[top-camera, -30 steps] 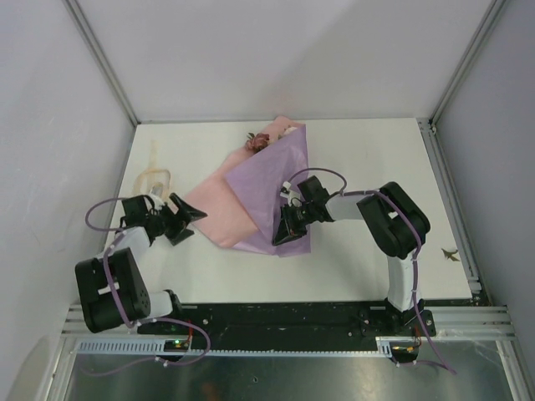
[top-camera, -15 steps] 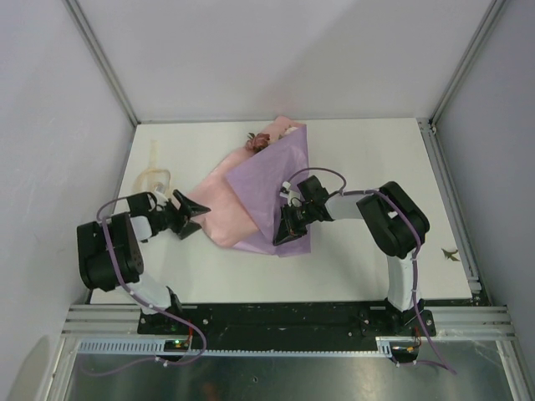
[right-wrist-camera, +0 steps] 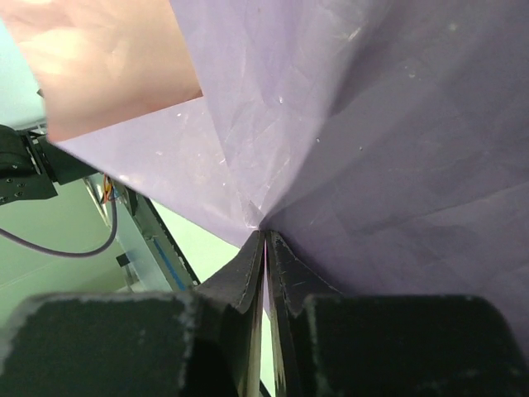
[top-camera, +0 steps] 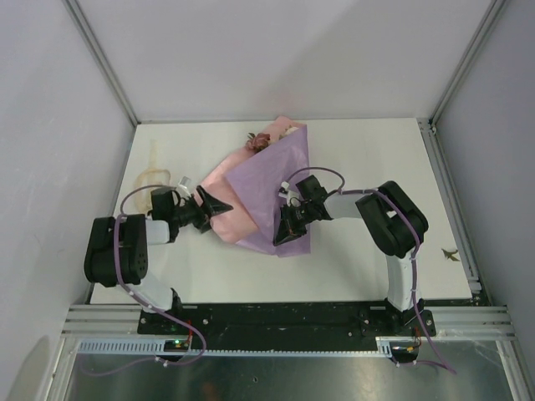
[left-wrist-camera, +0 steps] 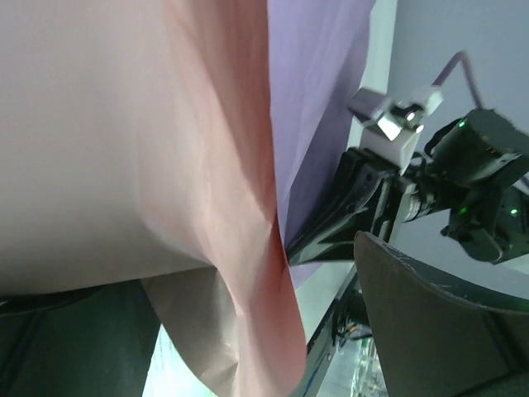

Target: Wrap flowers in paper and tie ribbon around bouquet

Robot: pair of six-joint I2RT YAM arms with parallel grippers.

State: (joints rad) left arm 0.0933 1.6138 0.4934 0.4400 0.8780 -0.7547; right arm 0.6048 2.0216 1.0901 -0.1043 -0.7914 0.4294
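Observation:
The paper (top-camera: 267, 180) lies mid-table, its lilac face folded over the pink flap (top-camera: 219, 188). Dark red and pale pink flowers (top-camera: 260, 140) poke out at its far corner. My right gripper (top-camera: 285, 230) is shut on the lilac sheet's near fold; in the right wrist view the fingertips (right-wrist-camera: 266, 241) pinch the paper (right-wrist-camera: 372, 124) tightly. At the flap's left edge my left gripper (top-camera: 219, 205) is open. In the left wrist view the pink paper (left-wrist-camera: 165, 149) hangs between its wide-apart fingers (left-wrist-camera: 438, 314). The cream ribbon (top-camera: 154, 173) lies loose at the far left.
Grey walls and metal posts box in the table on three sides. A small dark scrap (top-camera: 451, 253) lies near the right edge. The black base rail (top-camera: 276, 316) runs along the near edge.
My left arm has moved a little further right at the pink flap, its open jaws now straddling the flap's edge. The right gripper has tightened on the lilac paper.

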